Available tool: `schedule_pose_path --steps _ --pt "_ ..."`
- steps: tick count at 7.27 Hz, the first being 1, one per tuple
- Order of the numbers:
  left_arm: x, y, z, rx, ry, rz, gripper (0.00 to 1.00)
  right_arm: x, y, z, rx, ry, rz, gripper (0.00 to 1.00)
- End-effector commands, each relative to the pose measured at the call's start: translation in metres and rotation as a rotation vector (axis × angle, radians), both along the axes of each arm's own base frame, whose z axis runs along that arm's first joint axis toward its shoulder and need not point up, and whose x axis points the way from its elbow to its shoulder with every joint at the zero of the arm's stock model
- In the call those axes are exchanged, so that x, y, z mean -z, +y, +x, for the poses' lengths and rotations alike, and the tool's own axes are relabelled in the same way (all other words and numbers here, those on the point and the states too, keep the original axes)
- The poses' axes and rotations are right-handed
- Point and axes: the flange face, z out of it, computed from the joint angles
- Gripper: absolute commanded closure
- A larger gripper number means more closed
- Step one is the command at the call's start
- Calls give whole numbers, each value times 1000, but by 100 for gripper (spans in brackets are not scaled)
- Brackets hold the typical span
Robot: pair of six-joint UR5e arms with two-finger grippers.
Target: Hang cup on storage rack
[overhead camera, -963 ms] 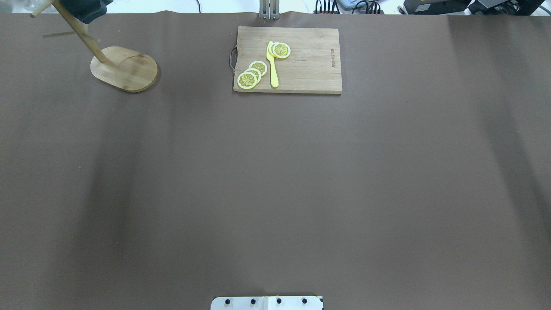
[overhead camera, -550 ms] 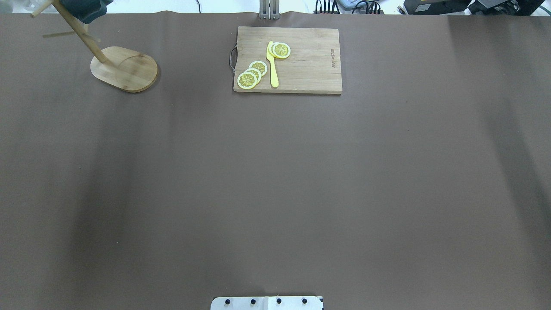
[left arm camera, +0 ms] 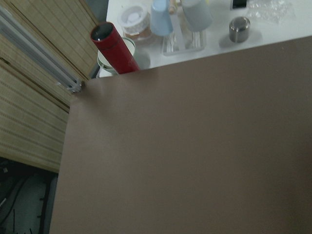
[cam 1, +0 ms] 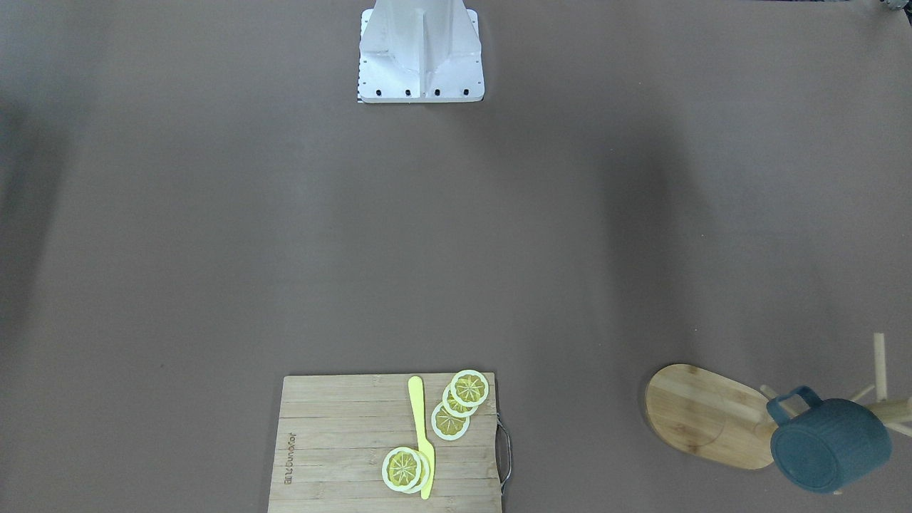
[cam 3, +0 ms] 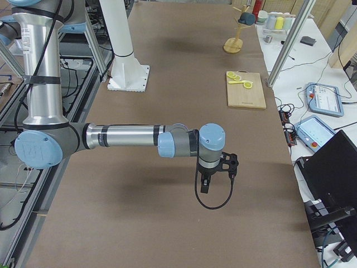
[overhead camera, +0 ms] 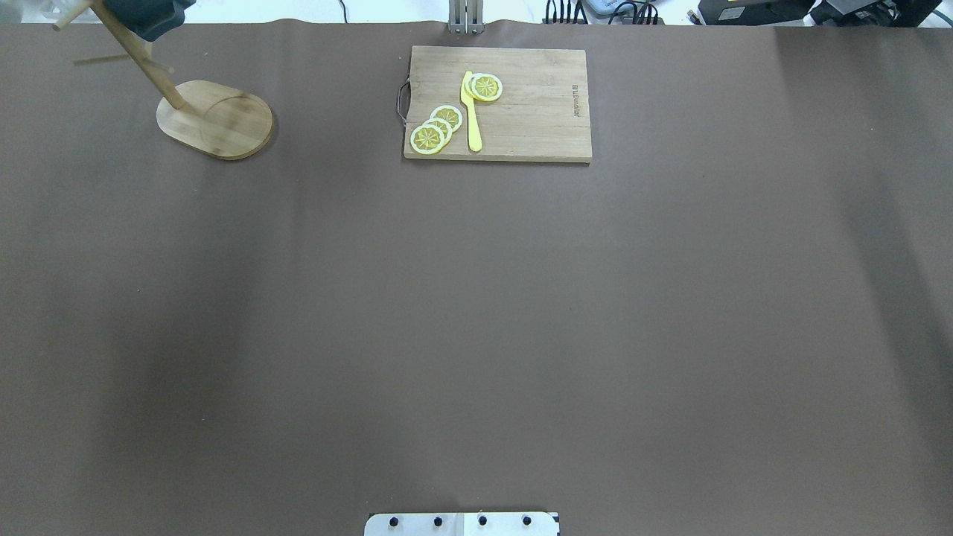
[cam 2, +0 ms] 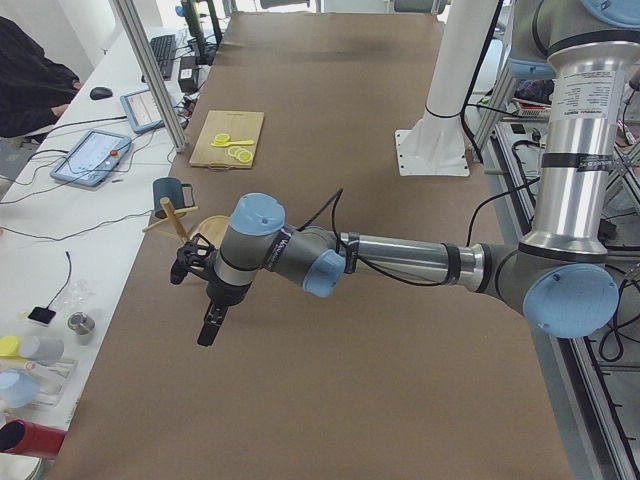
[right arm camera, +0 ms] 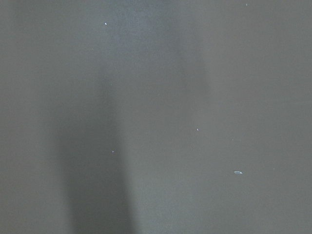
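Exterior front-facing view: cup (cam 1: 830, 445) is hanging by its handle on a peg of the storage rack (cam 1: 702, 417), high up, to one side of the rack's pole. Left arm (cam 2: 400, 262) and right arm (cam 3: 128, 135) are hovering well apart from the rack; jaws' spread cannot be told. Risk: handle seating depth unclear, so off-centre weight could be tipping the rack, or a knock slipping the cup off.

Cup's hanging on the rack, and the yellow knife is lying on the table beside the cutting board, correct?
Not quite. The cup does hang on the rack, but the yellow knife lies on the cutting board among the lemon slices; the exterior front-facing view shows it.
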Motion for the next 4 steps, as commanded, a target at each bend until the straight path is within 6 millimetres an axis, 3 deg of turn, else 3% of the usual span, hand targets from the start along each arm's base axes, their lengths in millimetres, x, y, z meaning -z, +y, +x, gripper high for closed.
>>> schedule_pose_path --steps 1,2,4 --pt "-7 13 16 -70 147 -64 1 3 4 0 -2 -4 6 0" --pt "-23 27 26 -88 164 -93 1 -4 11 -2 2 -19 -2 0" --pt "-25 33 29 -93 161 -103 1 -6 13 -2 1 -21 -6 0"
